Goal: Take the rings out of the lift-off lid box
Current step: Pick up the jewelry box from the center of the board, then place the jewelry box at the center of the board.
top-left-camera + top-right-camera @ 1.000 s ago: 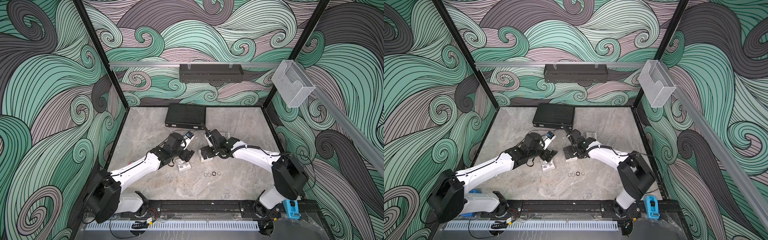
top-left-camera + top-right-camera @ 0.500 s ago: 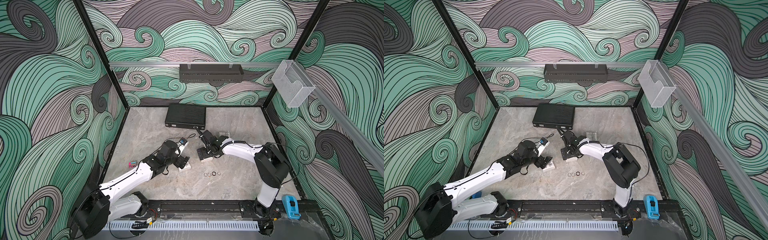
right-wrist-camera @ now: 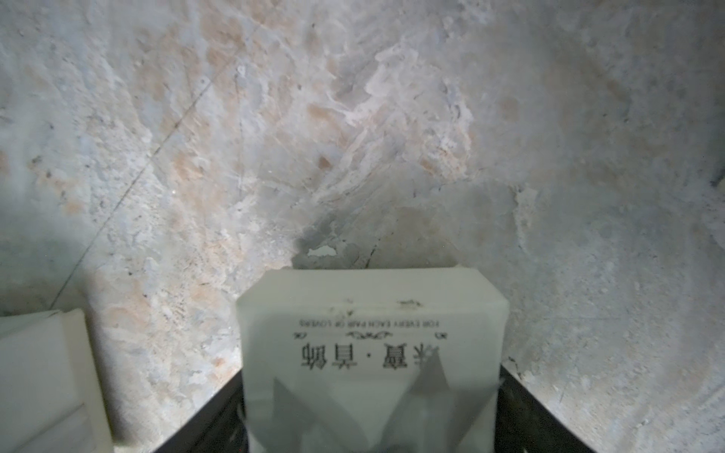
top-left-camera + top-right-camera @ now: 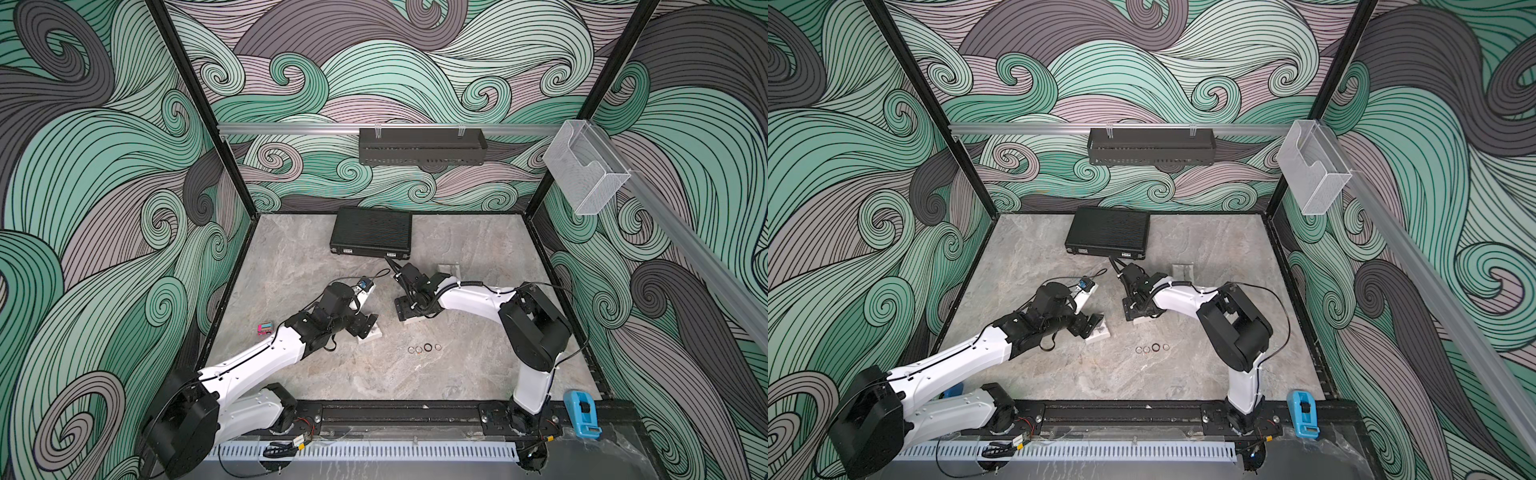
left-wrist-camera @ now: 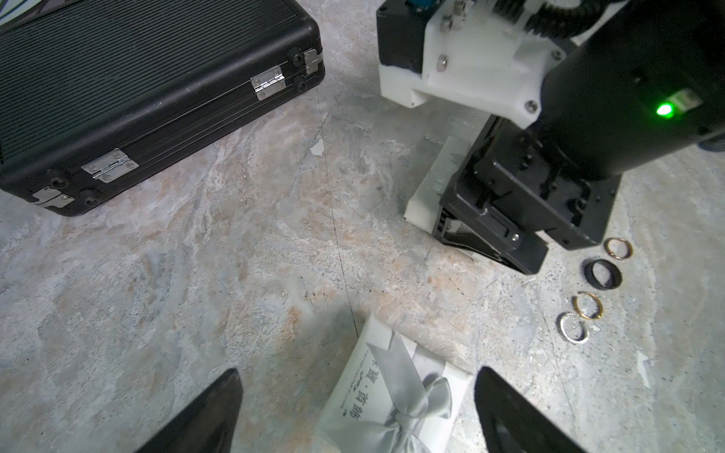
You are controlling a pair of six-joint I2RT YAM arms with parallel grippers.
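Note:
Four rings (image 4: pixel 424 348) lie in a short row on the marble table (image 4: pixel 478 374); the left wrist view shows two gold rings, a black ring (image 5: pixel 603 274) and a sparkly silver one. A white box with a grey bow (image 5: pixel 392 396) lies between the tips of my open left gripper (image 5: pixel 357 370), untouched, as in a top view (image 4: pixel 368 326). My right gripper (image 3: pixel 370 376) points down at a second white printed box (image 3: pixel 370 333), with a finger against each side. In a top view that gripper (image 4: pixel 1129 311) hides most of its box. I cannot tell which box has the lift-off lid.
A closed black case (image 4: pixel 371 232) lies at the back of the table. A small clear stand (image 4: pixel 450 269) sits behind the right arm. A pink item (image 4: pixel 264 328) lies at the left and a blue tape dispenser (image 4: pixel 582 419) on the front rail. A white block (image 3: pixel 43 380) shows beside the right box.
The left arm drew back and lowered its gripper over the bow box. The right arm's elbow swung inward, and its jaws narrowed onto the printed box.

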